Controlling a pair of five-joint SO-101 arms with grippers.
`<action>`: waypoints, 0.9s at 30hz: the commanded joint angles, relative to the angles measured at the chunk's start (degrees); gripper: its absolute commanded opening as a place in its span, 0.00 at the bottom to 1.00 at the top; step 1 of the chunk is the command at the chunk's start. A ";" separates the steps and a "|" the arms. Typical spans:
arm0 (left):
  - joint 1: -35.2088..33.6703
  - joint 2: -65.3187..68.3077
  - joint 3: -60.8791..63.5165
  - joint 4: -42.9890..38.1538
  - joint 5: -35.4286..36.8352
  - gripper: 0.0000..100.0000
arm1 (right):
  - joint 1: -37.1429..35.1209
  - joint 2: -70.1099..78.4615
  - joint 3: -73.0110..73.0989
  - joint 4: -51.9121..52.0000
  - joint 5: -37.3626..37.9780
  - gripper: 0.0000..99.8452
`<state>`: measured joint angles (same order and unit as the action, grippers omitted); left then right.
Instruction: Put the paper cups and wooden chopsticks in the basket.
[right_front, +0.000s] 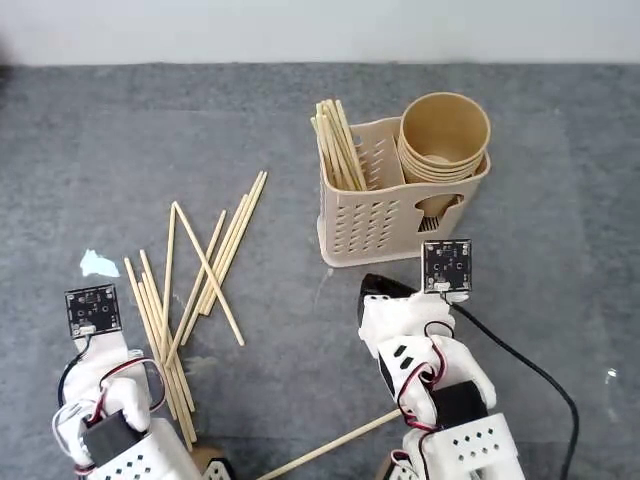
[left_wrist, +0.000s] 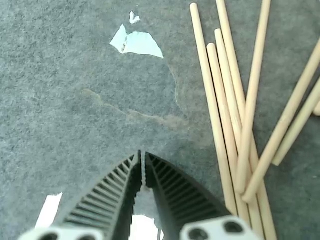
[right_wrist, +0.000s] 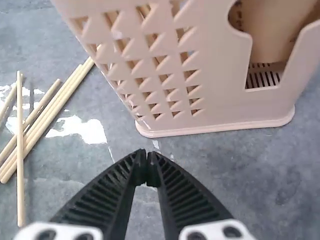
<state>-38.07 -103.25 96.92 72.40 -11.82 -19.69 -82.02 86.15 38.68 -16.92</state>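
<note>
- Wooden single chopstick (right_front: 330, 448) at the near edge, lying slanted on the grey mat (right_front: 560, 200) between the two arm bases
- left gripper (left_wrist: 141, 162) at near left: jaws pressed together tip to tip, nothing between them, aimed down at bare mat
- loose chopsticks (right_front: 190, 290) just right of the left gripper, not touching it; spread from near left toward mid-table, several lying parallel, a few crossed over them
- pale torn scrap (right_front: 97, 264) stuck on the mat just beyond the left arm, left of the loose chopsticks
- right gripper (right_wrist: 146, 161) at near centre-right: jaws clenched, empty, nose just short of the basket's near wall, clear gap to it
- basket (right_front: 370, 225): beige, perforated, upright at mid-table right of centre, two compartments side by side
- left compartment holds a bundle of chopsticks (right_front: 335, 145) standing on end, tops leaning to the far left over the rim
- right compartment holds the paper cups (right_front: 443, 135), nested in one stack, mouths up, top cup well above the rim
</note>
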 joint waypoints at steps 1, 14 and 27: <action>-0.18 -1.05 -0.48 0.18 -0.44 0.01 | 0.48 -1.19 -0.62 -0.31 -0.70 0.01; 3.43 -1.05 -4.09 0.53 -0.53 0.01 | 0.57 -1.10 0.35 0.40 -0.62 0.01; 15.30 -0.62 -24.48 -6.15 -10.20 0.01 | 0.57 -1.10 3.52 -0.22 -0.62 0.01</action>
<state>-26.46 -103.25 77.76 67.65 -20.53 -19.78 -82.02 89.93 38.68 -16.92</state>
